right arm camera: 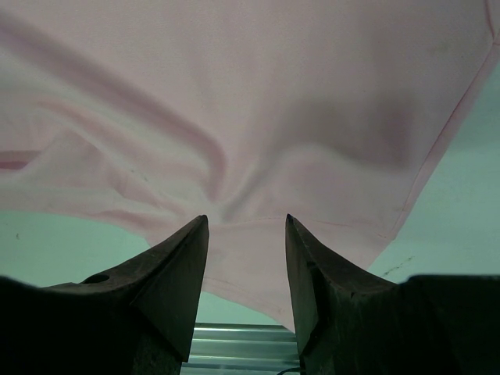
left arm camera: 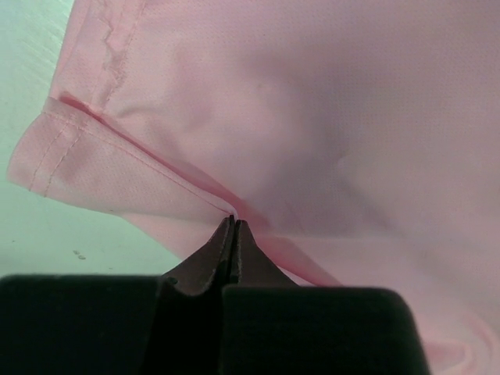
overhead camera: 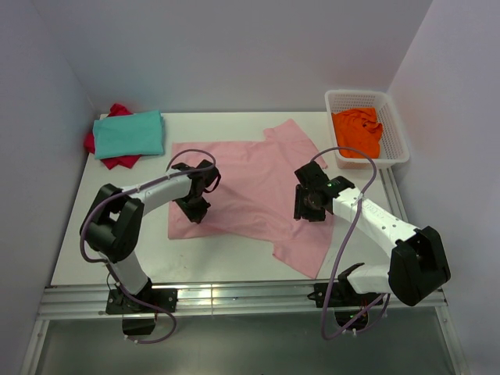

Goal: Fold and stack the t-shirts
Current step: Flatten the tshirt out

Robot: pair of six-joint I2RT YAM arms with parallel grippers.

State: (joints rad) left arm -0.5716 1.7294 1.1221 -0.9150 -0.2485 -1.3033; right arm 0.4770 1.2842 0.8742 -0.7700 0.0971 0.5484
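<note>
A light pink t-shirt [overhead camera: 250, 176] lies spread across the middle of the table, one sleeve toward the back and one toward the front right. My left gripper [overhead camera: 195, 205] sits at its left part. In the left wrist view its jaws [left arm camera: 233, 223] are shut, their tips pinching a folded edge of the pink cloth [left arm camera: 312, 117]. My right gripper [overhead camera: 308, 205] hovers over the shirt's right part. It stands open [right arm camera: 246, 223] with pink cloth [right arm camera: 250, 94] under and between the fingertips. A folded teal t-shirt [overhead camera: 129, 133] rests on a red one [overhead camera: 119, 161] at the back left. An orange t-shirt [overhead camera: 358, 131] lies crumpled in the basket.
The white mesh basket [overhead camera: 396, 125] stands at the back right corner. White walls close in the table on the left, back and right. A metal rail [overhead camera: 234, 301] runs along the near edge by the arm bases.
</note>
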